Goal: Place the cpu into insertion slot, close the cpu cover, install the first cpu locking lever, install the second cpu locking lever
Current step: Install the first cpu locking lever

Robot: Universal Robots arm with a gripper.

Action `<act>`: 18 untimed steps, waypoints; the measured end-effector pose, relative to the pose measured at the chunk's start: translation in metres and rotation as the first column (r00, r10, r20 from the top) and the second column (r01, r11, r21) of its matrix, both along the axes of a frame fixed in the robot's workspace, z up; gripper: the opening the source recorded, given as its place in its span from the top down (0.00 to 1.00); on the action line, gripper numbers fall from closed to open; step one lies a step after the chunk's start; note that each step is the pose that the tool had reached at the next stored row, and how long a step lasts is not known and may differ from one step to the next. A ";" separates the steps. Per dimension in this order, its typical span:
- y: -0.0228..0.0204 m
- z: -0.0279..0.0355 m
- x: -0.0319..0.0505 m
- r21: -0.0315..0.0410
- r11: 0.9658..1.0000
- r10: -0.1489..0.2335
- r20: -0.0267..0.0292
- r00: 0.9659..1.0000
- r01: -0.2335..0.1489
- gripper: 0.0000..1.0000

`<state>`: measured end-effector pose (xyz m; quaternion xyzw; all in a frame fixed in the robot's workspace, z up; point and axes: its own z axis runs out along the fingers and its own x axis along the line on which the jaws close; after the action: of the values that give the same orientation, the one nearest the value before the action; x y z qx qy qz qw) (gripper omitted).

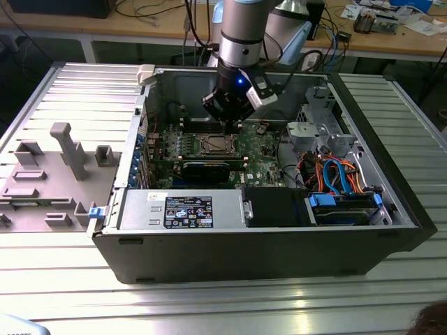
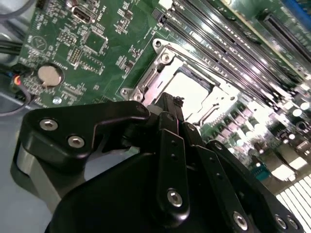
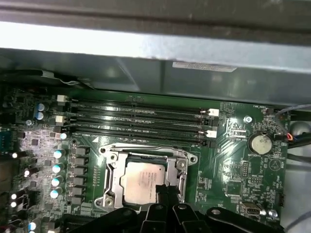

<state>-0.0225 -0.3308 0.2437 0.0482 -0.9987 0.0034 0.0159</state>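
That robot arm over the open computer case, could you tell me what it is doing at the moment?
The arm has its end effector lowered inside the open computer case, right at the edge of the insertion slot on the green motherboard. The cpu already sits in the slot, with the cpu cover lying closed around it. The end effector's fingers are together, holding nothing.

surface (image 1: 230,307): ribbed pale metal slats, glare along near edge | behind: wooden bench (image 1: 160,29) with cables and clutter | under bench: dark | light: bright, from overhead
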 end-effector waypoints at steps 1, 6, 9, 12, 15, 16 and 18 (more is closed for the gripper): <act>0.0000 0.0030 0.0000 0.000 1.000 0.000 0.000 1.000 0.000 0.89; 0.0000 0.0167 0.0000 0.000 1.000 0.000 0.000 1.000 0.000 0.89; 0.0000 0.0234 0.0000 0.000 1.000 0.000 0.000 1.000 0.000 0.89; 0.0000 0.0278 0.0000 0.000 1.000 0.000 0.000 1.000 0.000 0.89; 0.0000 0.0314 0.0000 0.000 1.000 0.000 0.000 1.000 0.000 0.89; 0.0000 0.0325 0.0000 0.000 1.000 0.000 0.000 1.000 0.000 0.89; 0.0000 0.0340 0.0000 0.000 1.000 0.000 0.000 1.000 0.000 0.89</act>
<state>-0.0225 -0.3308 0.2777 0.0482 -0.9987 0.0033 0.0158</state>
